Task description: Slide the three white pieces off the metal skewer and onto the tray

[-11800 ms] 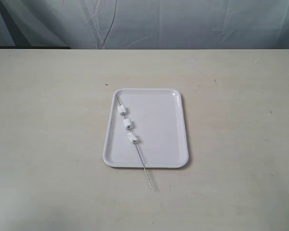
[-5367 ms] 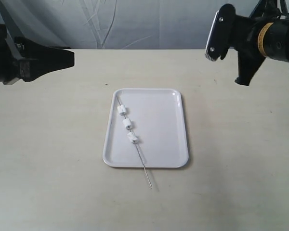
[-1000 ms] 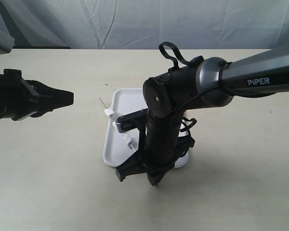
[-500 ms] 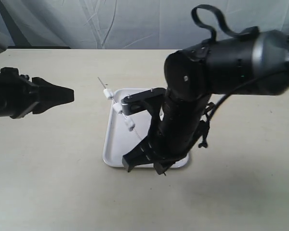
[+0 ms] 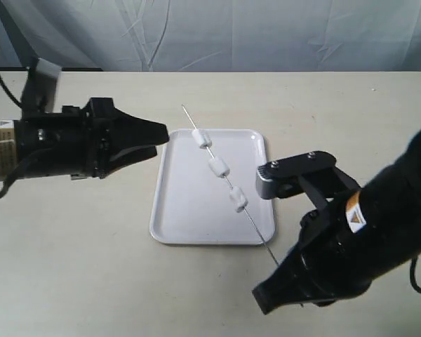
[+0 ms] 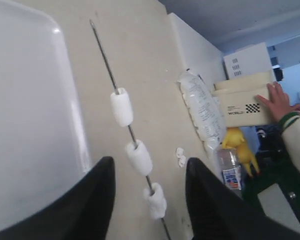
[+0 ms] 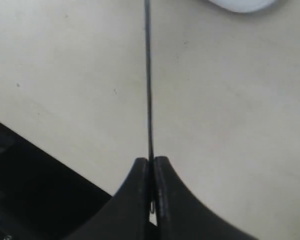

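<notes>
The right tool pinches the metal skewer by its end, slanting it over the tray with the three white pieces still threaded on, while the left tool gapes wide nearby.

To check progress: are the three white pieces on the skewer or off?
On: three white pieces sit threaded on the metal skewer the right gripper holds.

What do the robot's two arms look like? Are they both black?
Yes, both are black. The left arm has a white-and-yellow label, a grey block on top and a thin black cable. The right arm carries a grey bracket and an orange-white sticker. Both jaws are black, tapered wedges.
</notes>
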`<action>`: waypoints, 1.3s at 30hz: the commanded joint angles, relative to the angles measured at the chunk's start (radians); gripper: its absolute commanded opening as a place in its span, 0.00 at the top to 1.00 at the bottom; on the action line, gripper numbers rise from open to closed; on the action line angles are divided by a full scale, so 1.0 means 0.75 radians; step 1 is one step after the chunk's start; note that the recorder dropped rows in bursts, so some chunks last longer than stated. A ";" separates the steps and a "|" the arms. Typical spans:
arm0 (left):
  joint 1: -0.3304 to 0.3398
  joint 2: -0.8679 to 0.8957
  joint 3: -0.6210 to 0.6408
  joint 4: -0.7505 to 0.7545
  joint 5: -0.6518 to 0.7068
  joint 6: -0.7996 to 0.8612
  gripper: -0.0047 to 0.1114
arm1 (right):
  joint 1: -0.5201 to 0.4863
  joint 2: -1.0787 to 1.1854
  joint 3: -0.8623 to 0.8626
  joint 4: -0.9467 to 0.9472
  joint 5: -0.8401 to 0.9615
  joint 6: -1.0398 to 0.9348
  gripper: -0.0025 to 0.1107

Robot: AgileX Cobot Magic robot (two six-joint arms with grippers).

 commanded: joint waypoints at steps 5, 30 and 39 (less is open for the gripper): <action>-0.181 0.204 0.005 -0.431 -0.114 0.255 0.58 | 0.003 -0.191 0.183 0.070 -0.103 0.002 0.98; -0.228 0.370 -0.027 -0.601 -0.330 0.386 0.51 | 0.006 -0.220 0.201 0.478 -0.158 -0.324 0.98; -0.228 0.370 -0.027 -0.584 -0.410 0.386 0.72 | 0.006 -0.220 0.201 0.448 -0.147 -0.327 0.98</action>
